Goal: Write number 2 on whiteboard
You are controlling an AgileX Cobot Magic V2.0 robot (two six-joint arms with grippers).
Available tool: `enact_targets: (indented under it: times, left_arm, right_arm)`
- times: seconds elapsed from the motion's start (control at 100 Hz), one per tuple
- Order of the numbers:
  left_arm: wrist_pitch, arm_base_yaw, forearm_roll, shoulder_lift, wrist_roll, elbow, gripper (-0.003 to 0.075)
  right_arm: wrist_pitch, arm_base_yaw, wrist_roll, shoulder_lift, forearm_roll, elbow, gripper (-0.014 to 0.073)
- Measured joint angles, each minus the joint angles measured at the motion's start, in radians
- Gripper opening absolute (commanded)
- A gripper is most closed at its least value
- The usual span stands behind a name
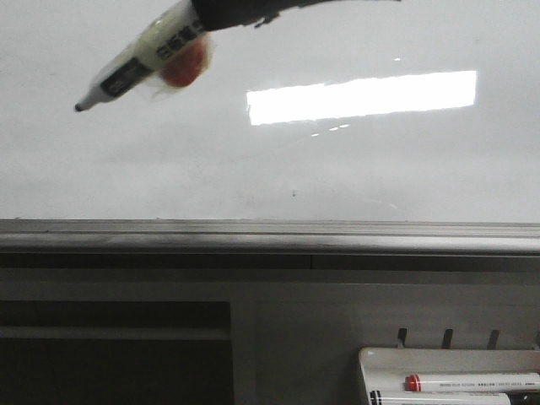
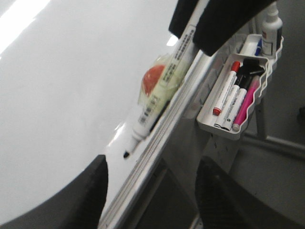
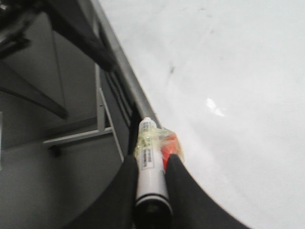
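Your right hand is shut tight on a marker, which has a red lump stuck to its side. The black tip points at the upper left part of the whiteboard. You cannot tell if the tip touches. There is lots of plain white room to the right of the tip and below it, down to the grey rail along the bottom edge. Your left hand is wide open and holds nothing, near that rail. A small white tray with more pens hangs below the rail, at the right.
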Motion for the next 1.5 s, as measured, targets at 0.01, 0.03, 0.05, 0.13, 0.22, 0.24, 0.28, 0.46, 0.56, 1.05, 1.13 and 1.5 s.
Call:
enact_targets:
  times: [0.01,0.03,0.05,0.13,0.22,0.24,0.28,0.46,0.56,1.05,1.13,1.5]
  left_arm:
    - [0.007,0.000,0.003,-0.009,-0.015,0.001,0.0341]
    - [0.027,0.000,0.015,-0.018,-0.063,0.000,0.0316]
    - [0.048,0.000,0.031,-0.032,-0.117,-0.002,0.0286]
    - [0.108,0.000,0.119,-0.097,-0.307,-0.002,0.0165]
    - [0.122,0.000,0.209,-0.187,-0.453,0.000,0.0010]
    - [0.120,0.000,0.229,-0.202,-0.476,0.000,-0.0024]
    - [0.113,0.000,0.259,-0.247,-0.510,0.004,-0.0021]
    - [0.077,0.000,0.332,-0.396,-0.553,0.050,-0.0020]
    - [0.070,0.000,0.350,-0.433,-0.555,0.081,-0.0020]
    - [0.064,0.000,0.352,-0.442,-0.555,0.091,-0.0020]
    - [0.064,0.000,0.352,-0.442,-0.555,0.091,-0.0020]
    - [0.061,0.000,0.352,-0.442,-0.555,0.091,-0.0020]
  right_arm:
    - [-0.005,0.000,0.000,0.000,0.000,0.000,-0.0072]
    - [-0.018,0.000,0.000,0.000,0.002,0.000,-0.0072]
    - [-0.029,0.000,0.000,0.000,0.002,0.000,-0.0072]
    - [-0.045,0.000,0.000,0.000,0.004,0.000,-0.0072]
    - [-0.047,0.000,0.000,0.000,0.004,0.000,-0.0072]
    - [-0.047,0.000,0.000,0.000,0.004,0.000,-0.0072]
    - [-0.047,0.000,0.000,0.000,0.004,0.000,-0.0072]
    - [-0.047,0.000,-0.002,0.000,0.004,0.000,-0.0072]
    - [-0.047,0.000,-0.002,0.000,0.004,0.000,-0.0072]
    - [-0.039,0.000,0.000,0.000,0.004,0.000,-0.0072]
    - [-0.023,0.000,0.000,0.000,0.004,0.000,-0.0072]
    - [-0.049,0.040,0.961,-0.027,-0.949,0.000,-0.0072]
